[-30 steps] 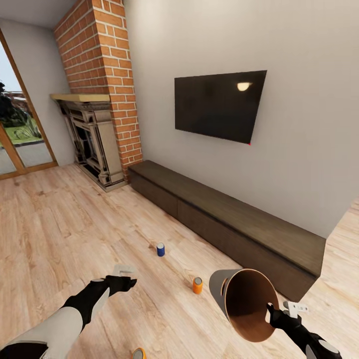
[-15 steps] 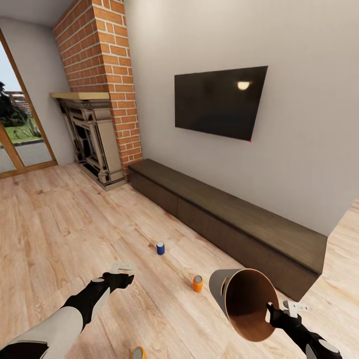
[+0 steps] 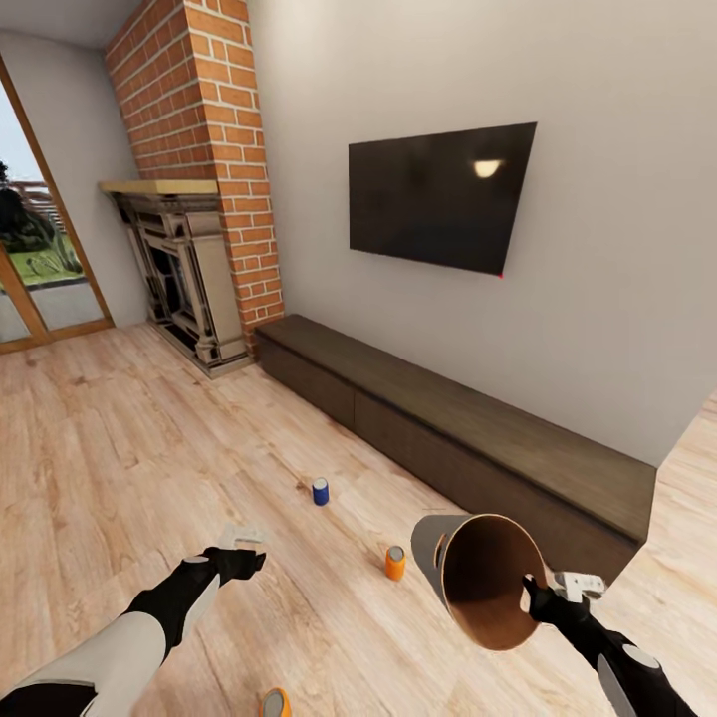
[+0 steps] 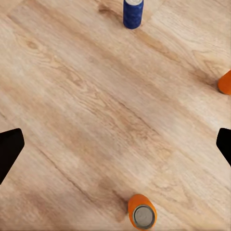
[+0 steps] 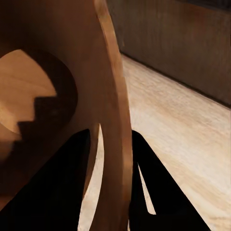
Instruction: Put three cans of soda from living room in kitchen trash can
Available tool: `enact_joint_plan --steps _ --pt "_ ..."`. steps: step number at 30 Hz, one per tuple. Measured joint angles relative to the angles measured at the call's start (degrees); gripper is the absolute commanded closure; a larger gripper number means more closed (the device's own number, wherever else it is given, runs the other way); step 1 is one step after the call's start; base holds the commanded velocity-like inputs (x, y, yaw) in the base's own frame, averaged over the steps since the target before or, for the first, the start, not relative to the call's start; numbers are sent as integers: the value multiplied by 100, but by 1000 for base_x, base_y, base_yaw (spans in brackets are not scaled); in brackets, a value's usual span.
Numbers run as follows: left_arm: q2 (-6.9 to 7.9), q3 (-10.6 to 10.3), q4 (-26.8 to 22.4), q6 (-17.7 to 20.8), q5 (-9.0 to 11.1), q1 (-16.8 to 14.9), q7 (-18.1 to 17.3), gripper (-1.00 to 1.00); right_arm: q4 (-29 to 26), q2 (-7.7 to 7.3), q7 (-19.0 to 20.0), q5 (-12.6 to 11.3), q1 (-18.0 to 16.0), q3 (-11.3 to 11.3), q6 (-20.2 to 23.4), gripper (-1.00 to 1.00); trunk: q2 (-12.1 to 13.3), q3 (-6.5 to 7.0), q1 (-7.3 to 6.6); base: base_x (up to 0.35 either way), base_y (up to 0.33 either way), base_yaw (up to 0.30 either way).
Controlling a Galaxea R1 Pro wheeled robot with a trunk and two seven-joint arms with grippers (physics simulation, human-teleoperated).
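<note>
Bucket first: I have the trash can [image 3: 483, 581] clamped by its rim in my right gripper [image 3: 539, 601], lifted off the floor and tipped on its side so its mouth faces my head camera. Its coppery-brown inside is bare as far as I can see into it; none of the cans is in it. In the right wrist view the rim wall [image 5: 113, 110] runs between the two dark fingers [image 5: 57, 183], one inside the bucket and one outside, jaws pressed against it.

My left gripper [image 3: 242, 551] hangs above the pale plank floor [image 3: 119, 448] with its jaws wide apart and nothing between them; in the left wrist view the fingertips [image 4: 8, 149] sit far out at either edge.

All three soda cans stand upright on the floor. The blue can [image 3: 321, 492] stands out ahead of the left jaws, toward the long dark bench [image 3: 478, 438]. One orange can [image 3: 395, 563] stands between my two grippers, just beside the bucket's closed end. The second orange can [image 4: 142, 211] is nearer me than the left jaws, back by my base, and the left wrist view looks down on its silvery top. The cans are well apart from one another.

Beyond the bench are the black wall screen [image 3: 438, 204] and the brick fireplace [image 3: 189, 199].
</note>
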Motion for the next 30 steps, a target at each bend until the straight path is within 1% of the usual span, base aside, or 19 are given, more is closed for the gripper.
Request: enact_joint_plan --steps 1,2,3,4,5,6,7,9,10,11,13,14,16,18,20,22,26,28,30 --pt "1 0 -3 13 2 0 4 -100 -35 60 10 0 -152 125 141 100 -41 -18 22 0 0 0" --pt "-12 -1 -2 31 -2 -1 18 -100 -322 225 -222 124 -512 333 1237 100 -80 -35 44 0 0 0" --pt "-17 0 -2 35 -3 -2 23 -100 -468 282 -236 58 -671 564 1546 100 -121 -54 66 0 0 0" --pt "-20 0 -2 35 -1 -3 27 -100 -529 321 -193 -47 -754 432 1864 100 -161 -70 87 0 0 0" --pt "-22 3 -3 36 0 -3 30 -100 -553 312 -445 -44 -821 459 2136 100 -202 -88 109 0 0 0" --pt "-19 12 -5 41 3 -4 34 -100 -580 339 -859 280 -918 517 2476 100 -241 -108 131 0 0 0" --pt "-16 20 -6 44 10 -4 39 -100 -545 364 -1180 357 -985 644 2731 100 -281 -126 154 0 0 0" --pt "-20 28 -7 43 19 -5 43 -100 -460 385 -1212 317 -1029 793 2894 100 -361 -162 197 0 0 0" --pt "-25 38 -5 40 33 -6 47 -100 -546 409 -1212 242 -1063 1045 3040 100 -401 -180 219 0 0 0" --pt "-27 41 -1 39 36 -7 48 -100 -596 424 -1206 66 -1072 1105 3090 100 -442 -198 241 0 0 0" --pt "-32 44 -3 38 39 -6 51 -100 -634 465 -1283 212 -1084 1203 3117 100 -522 -234 285 0 0 0" --pt "-42 41 -5 39 35 -2 52 -100 -634 556 -1367 372 -1094 1296 3139 100 -562 -252 307 0 0 0" --pt "-48 38 -3 37 33 2 49 -100 -572 614 -1298 101 -1097 1368 3180 100 -642 -288 351 0 0 0" --pt "-50 40 -5 39 32 12 48 -100 -832 649 -1314 297 -1098 1385 3173 100 -722 -323 395 0 0 0" --pt "-38 45 1 38 34 11 46 -100 -1027 666 -1289 209 -1094 1385 3192 100 -803 -359 439 0 0 0" --pt "-27 47 -2 41 37 12 44 -100 -1356 676 -1296 275 -1083 1379 3216 100 -883 -395 483 0 0 0" --pt "-32 54 8 272 36 12 39 -100 -2421 651 -1297 255 -1006 1330 3286 100 -1043 -467 571 0 0 0" --pt "-19 58 10 392 38 12 26 -100 -2739 646 -1288 141 -947 1327 3306 100 -1124 -502 614 0 0 0" --pt "-19 60 37 465 39 12 32 -100 -2916 631 -1296 251 -906 1311 3361 100 -1204 -539 659 0 0 0"
